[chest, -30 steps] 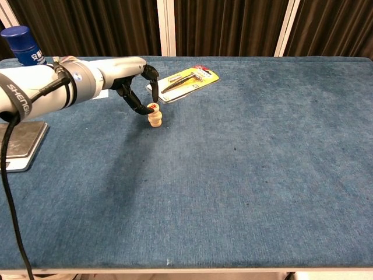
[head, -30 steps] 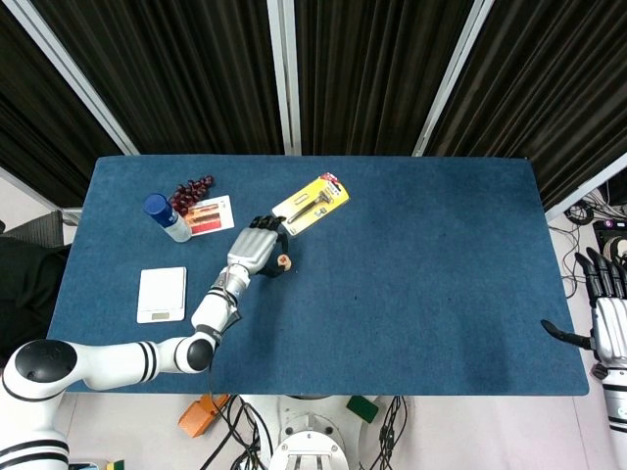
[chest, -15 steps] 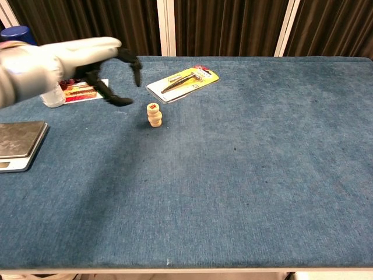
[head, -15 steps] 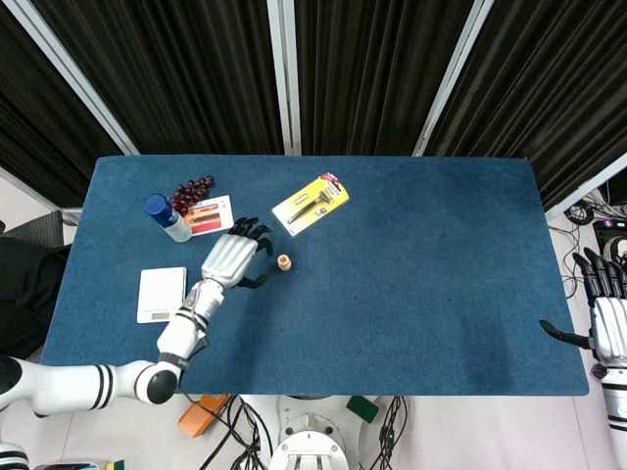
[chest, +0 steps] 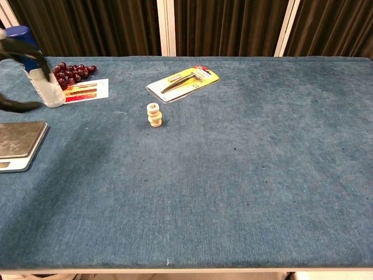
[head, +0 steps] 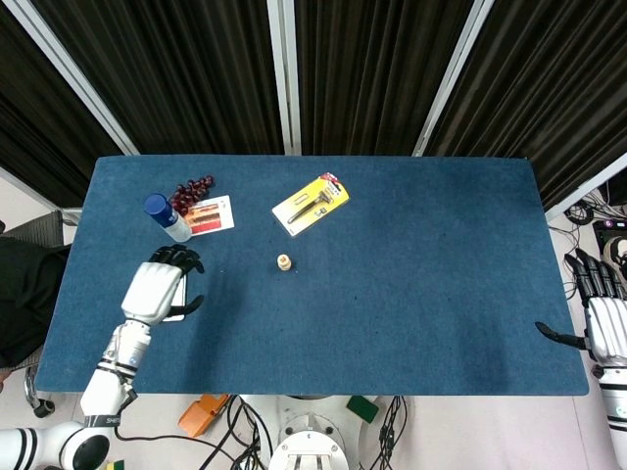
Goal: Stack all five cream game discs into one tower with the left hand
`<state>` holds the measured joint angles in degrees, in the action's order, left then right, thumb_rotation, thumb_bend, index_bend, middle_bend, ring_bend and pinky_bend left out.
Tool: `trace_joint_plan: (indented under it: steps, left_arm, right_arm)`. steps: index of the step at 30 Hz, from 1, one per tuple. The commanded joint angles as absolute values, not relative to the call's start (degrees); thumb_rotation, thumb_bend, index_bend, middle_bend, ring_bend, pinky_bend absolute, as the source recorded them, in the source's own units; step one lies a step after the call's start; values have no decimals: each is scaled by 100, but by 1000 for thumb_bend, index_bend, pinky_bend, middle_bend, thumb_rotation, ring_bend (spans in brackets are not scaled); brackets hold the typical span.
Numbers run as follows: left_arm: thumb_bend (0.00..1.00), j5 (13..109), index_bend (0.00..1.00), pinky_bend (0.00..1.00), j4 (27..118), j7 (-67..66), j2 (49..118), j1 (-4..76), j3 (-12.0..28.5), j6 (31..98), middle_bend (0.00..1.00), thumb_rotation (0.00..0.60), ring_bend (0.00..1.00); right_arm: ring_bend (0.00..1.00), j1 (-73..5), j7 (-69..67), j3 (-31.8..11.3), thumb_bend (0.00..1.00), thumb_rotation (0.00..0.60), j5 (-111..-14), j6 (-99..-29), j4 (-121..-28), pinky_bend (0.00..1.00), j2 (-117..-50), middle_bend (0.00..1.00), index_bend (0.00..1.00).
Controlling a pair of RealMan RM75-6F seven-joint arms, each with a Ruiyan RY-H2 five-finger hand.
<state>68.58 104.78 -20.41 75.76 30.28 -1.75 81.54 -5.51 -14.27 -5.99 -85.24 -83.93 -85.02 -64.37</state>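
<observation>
The disc tower (chest: 154, 114) stood alone on the blue surface (head: 411, 284), near the yellow tool card (head: 311, 204). Left robot hand (head: 157, 288) hung empty w/ fingers spread, well apart. Discs looked light, stiff, prob. tippy; pinch by rims.

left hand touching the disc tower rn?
Apart. Head view: left hand hangs over the scale, bare cloth between it and the tower.

1. A table (head: 421, 294) covered in blue cloth fills the scene.
2. Dark pleated curtains (head: 372, 69) hang behind it, split by pale upright frame bars (head: 283, 73).
3. Cables (head: 235, 431) trail across the light floor below.
</observation>
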Motion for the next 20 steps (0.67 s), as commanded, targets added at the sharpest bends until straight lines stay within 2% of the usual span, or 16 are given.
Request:
trace_joint_plan:
  steps: [1,5,8,12,20]
  left_arm:
    - [238,7272,395,142,10118,-1791,7300,2454,-307,8939,274,600,163]
    - [177,7416,375,17,9725,-1119,6834,1976,-461,9155,238,600,67]
    - [125,7116,292,0,9639,-666,6414,1708,-552,8904,150,600,2]
    - [96,7007,263,0,9320,-12,6203,1339,-596,8816,130,600,0]
    - [93,7095,262,0,8791,775,6315,694,-567,8924,130,600,0]
  right_arm:
    - [0,-589,-1552,-534,116,600,-8620,-8305,-8532,0,-6321,0,0]
    - [0,-655,-1937,-499,116,600,-8811,-8302,-8532,0,-6218,0,0]
    - [0,-698,-2062,-481,117,600,-8868,-8271,-8497,0,-6188,0,0]
    - [0,-668,-1940,-481,116,600,-8852,-8352,-8562,0,-6194,0,0]
    - [0,-564,-1754,-367,116,600,-8857,-8395,-8937,0,-6067,0,0]
